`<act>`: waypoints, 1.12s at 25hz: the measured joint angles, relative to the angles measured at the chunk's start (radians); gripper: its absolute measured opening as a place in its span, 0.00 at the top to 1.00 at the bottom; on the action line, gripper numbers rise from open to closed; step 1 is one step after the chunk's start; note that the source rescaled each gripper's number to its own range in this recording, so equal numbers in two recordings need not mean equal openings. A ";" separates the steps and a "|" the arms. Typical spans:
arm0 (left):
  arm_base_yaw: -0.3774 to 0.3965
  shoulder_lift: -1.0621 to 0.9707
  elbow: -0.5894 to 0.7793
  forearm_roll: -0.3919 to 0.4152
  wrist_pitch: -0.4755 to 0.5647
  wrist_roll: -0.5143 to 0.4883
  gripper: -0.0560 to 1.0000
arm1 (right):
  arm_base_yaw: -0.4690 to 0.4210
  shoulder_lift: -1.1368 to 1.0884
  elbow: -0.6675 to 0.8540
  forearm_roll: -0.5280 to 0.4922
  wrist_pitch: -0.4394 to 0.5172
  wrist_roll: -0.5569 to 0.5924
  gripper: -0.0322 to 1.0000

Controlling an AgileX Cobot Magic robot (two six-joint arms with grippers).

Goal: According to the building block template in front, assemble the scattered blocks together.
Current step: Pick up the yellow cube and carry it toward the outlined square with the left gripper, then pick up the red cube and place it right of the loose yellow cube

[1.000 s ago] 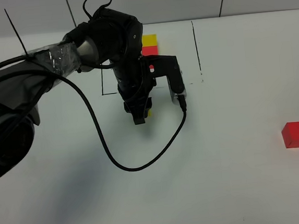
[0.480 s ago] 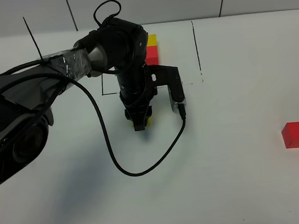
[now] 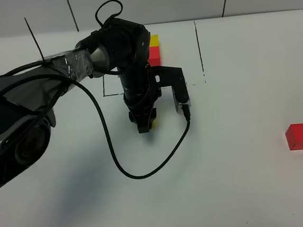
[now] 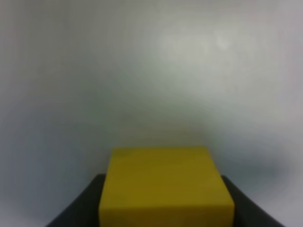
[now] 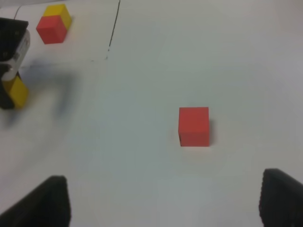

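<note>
The template [image 3: 153,48], a yellow cube joined to a red cube inside a thin black drawn frame, lies at the back middle, partly hidden by the left arm. It also shows in the right wrist view [image 5: 53,23]. My left gripper [image 3: 143,123] is shut on the loose yellow cube [image 3: 151,123], just in front of the frame. In the left wrist view the yellow cube [image 4: 165,184] sits between dark fingers [image 4: 80,205]. I cannot tell if it touches the table. The loose red cube [image 3: 300,136] lies far right, in front of my open right gripper [image 5: 165,208], apart from it [image 5: 194,126].
A black cable [image 3: 118,159] loops from the left arm down over the white table [image 3: 226,181]. The left wrist camera housing [image 3: 177,87] hangs beside the gripper. A black drawn line [image 3: 198,45] runs along the frame's right side.
The left gripper has moved slightly toward the table's front with the yellow cube in it. The red cube has not moved.
</note>
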 joint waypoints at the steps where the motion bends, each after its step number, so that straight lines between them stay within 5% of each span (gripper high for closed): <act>1: 0.000 0.002 -0.001 -0.005 0.006 0.000 0.79 | 0.000 0.000 0.000 0.000 0.000 0.000 0.23; 7: 0.000 -0.014 -0.002 -0.008 0.016 0.000 0.18 | 0.000 0.000 0.000 0.000 0.000 0.000 0.23; 10: 0.000 -0.056 -0.002 -0.008 0.016 -0.016 0.04 | 0.000 0.000 0.000 0.000 0.000 0.000 0.23; 17: 0.034 -0.157 -0.002 -0.019 0.016 -0.240 0.00 | 0.000 0.000 0.000 0.000 0.000 0.000 0.23; 23: 0.172 -0.228 0.002 -0.031 0.020 -0.420 0.00 | 0.000 0.000 0.000 0.000 0.000 0.000 0.23; 28: 0.292 -0.335 0.099 -0.095 -0.016 -0.463 0.00 | 0.000 0.000 0.000 0.000 0.000 0.000 0.23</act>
